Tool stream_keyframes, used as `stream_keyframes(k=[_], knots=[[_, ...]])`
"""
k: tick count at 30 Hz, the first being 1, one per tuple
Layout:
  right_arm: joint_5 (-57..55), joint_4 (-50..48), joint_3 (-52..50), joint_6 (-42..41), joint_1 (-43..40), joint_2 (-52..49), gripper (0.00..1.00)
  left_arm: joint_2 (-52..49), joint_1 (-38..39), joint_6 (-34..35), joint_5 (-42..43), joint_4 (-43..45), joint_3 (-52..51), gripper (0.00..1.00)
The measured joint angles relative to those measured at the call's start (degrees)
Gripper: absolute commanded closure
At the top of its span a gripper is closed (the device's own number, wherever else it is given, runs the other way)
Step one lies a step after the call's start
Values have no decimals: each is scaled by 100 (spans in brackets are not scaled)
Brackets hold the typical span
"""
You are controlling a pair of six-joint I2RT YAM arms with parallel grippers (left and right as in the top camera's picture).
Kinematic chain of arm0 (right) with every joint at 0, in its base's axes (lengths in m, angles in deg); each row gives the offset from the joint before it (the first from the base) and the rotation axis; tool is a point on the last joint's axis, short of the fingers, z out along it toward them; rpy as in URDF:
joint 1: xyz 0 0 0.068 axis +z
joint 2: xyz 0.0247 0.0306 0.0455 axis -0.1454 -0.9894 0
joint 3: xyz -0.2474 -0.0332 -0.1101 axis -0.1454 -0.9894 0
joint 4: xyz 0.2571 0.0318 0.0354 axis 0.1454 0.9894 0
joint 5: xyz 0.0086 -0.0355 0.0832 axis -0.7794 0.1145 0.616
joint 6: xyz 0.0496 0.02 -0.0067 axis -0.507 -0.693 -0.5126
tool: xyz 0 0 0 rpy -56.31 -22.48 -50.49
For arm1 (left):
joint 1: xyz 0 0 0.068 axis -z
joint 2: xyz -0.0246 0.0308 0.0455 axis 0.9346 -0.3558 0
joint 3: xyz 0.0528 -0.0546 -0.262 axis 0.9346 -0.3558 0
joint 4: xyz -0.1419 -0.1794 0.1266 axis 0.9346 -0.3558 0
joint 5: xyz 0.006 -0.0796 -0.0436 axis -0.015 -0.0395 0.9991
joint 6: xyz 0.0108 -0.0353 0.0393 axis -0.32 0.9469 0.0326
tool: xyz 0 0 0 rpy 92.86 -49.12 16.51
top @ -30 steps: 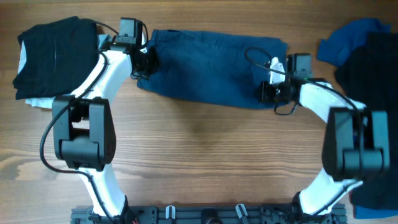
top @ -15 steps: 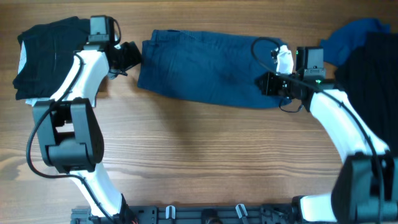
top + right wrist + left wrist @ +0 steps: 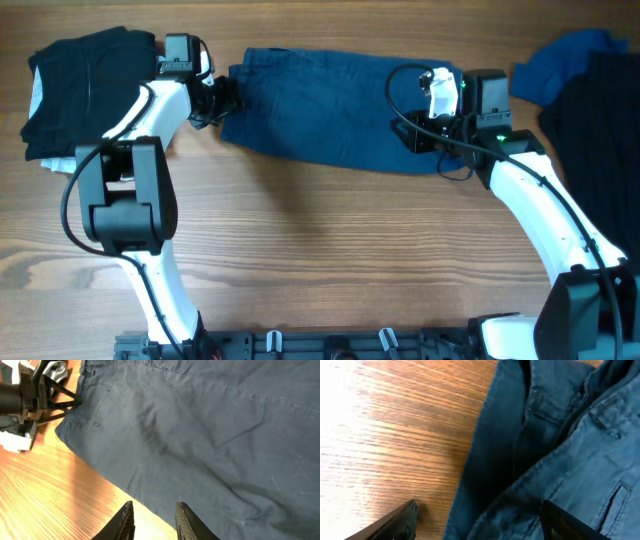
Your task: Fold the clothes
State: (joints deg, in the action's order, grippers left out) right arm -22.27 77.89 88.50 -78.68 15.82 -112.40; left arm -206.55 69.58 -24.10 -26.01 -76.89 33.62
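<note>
The dark blue denim shorts point(image 3: 320, 105) lie spread flat at the far side of the wooden table point(image 3: 320, 250), with the left gripper point(image 3: 479, 510) wide open astride the waistband-end edge and the right gripper point(image 3: 152, 510) narrowly open over the opposite end's near edge, neither gripping fabric.

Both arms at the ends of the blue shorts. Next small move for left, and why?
Probably lower the left gripper and close on the left edge of the shorts. Its jaws stand open, straddling that edge with nothing gripped; the shorts lie stretched out between both arms. The right gripper, also open, sits at the other end.
</note>
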Motion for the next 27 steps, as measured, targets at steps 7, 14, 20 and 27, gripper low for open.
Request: stream_keyframes(k=[7, 14, 20, 27], knots=[[-22, -13, 0, 0, 0, -15, 71, -42, 229, -68, 81, 0, 44, 31], [-22, 2, 0, 0, 0, -15, 85, -94, 433, -122, 7, -72, 52, 85], [-42, -68, 0, -205, 0, -20, 96, -116, 435, -146, -166, -173, 52, 96], [-48, -920, 0, -1021, 184, -103, 96, -101, 437, -149, -205, -243, 96, 96]])
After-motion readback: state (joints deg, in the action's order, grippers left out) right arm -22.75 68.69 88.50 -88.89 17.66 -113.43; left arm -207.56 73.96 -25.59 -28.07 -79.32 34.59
